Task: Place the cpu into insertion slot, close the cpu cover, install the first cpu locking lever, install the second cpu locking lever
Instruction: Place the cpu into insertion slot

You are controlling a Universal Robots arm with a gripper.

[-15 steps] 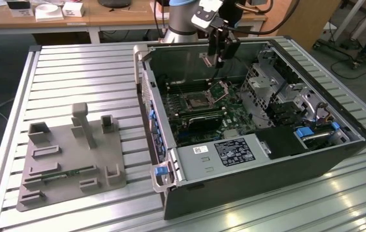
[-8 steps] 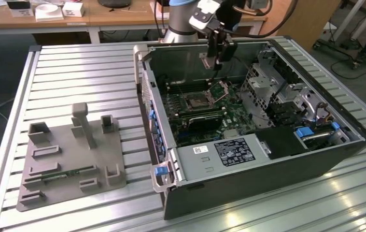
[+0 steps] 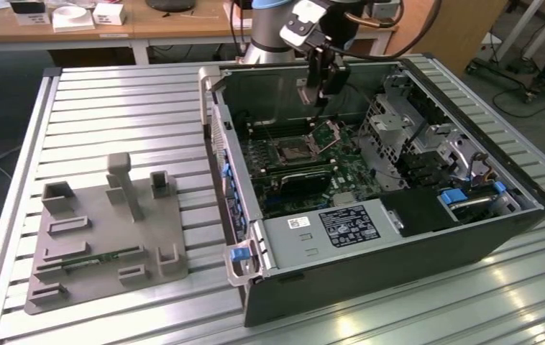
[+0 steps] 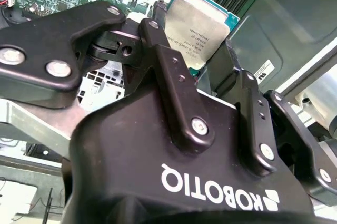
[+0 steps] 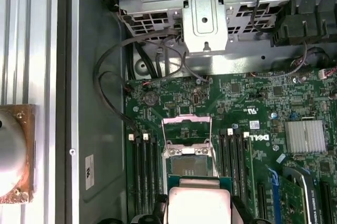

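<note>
My gripper (image 3: 318,98) hangs inside the open computer case (image 3: 502,215), above the motherboard. It is shut on the cpu (image 4: 197,26), a flat square chip with a silvery-tan top, gripped by its edges between the two black fingers (image 4: 158,45). In the first wrist view the cpu (image 5: 198,202) sits just short of the insertion slot (image 5: 189,165), a square dark socket with a metal rim. The cpu cover (image 5: 187,129) is swung open on the far side of the socket, and it stands up in the exterior view (image 3: 329,131). Thin wire levers (image 5: 215,158) run along the socket's sides.
Black memory slots (image 5: 143,166) flank the socket, and a finned heat sink (image 5: 305,135) lies to one side. A metal drive cage (image 3: 397,122) and loose cables crowd the case. On the exterior view's left, a grey fixture plate (image 3: 109,230) rests on the slatted table.
</note>
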